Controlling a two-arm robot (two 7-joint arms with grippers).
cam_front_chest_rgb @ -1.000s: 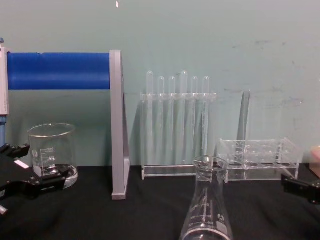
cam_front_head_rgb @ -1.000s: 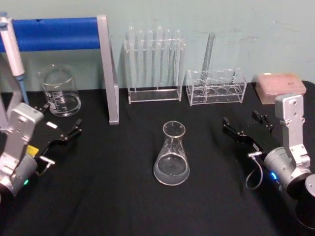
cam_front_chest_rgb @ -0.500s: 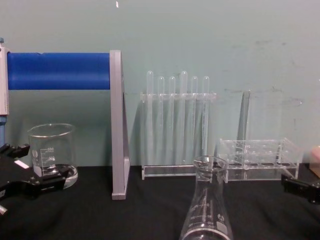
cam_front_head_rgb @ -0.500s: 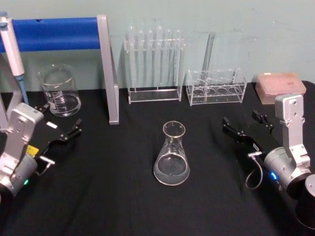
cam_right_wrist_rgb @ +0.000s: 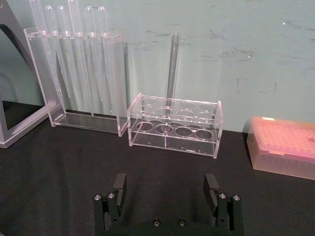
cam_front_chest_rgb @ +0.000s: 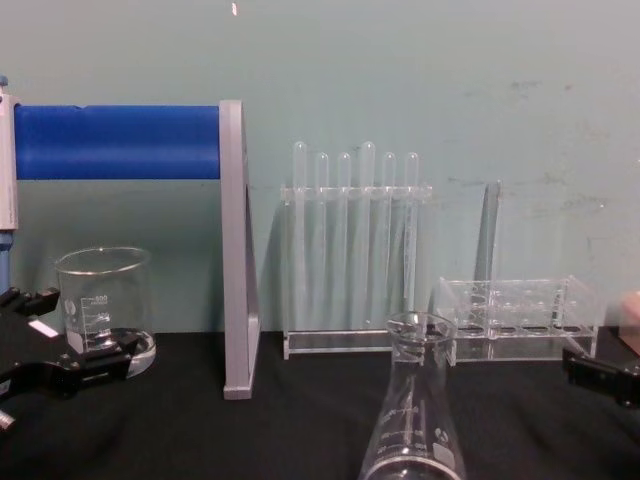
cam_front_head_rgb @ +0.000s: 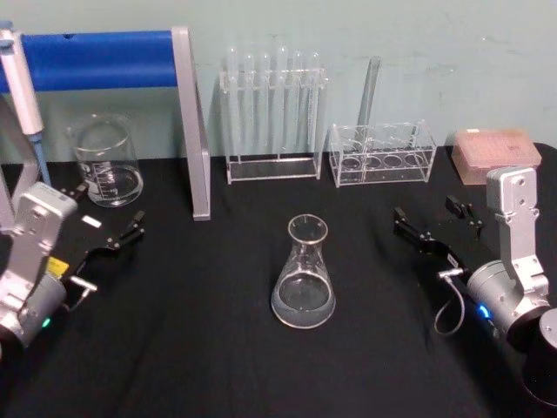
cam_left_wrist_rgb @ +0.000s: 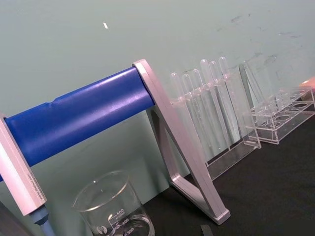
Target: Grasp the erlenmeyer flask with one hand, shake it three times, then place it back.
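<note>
The erlenmeyer flask (cam_front_head_rgb: 304,274) is clear glass and stands upright on the black table, midway between my two arms; the chest view shows the flask (cam_front_chest_rgb: 412,410) close up at bottom centre. My left gripper (cam_front_head_rgb: 106,212) rests open at the table's left, well clear of the flask, with nothing between its fingers, and appears as the left gripper (cam_front_chest_rgb: 65,335) in front of the beaker. Off to the flask's right, my right gripper (cam_front_head_rgb: 428,213) is also open and empty. In the right wrist view the right gripper (cam_right_wrist_rgb: 165,183) has its jaws wide apart, facing the racks.
A glass beaker (cam_front_head_rgb: 106,163) stands at back left under a blue bar on a grey frame (cam_front_head_rgb: 193,131). Behind the flask are a test tube rack (cam_front_head_rgb: 271,109) and a low acrylic rack (cam_front_head_rgb: 381,155) holding one tube. A pink tip box (cam_front_head_rgb: 494,152) sits at back right.
</note>
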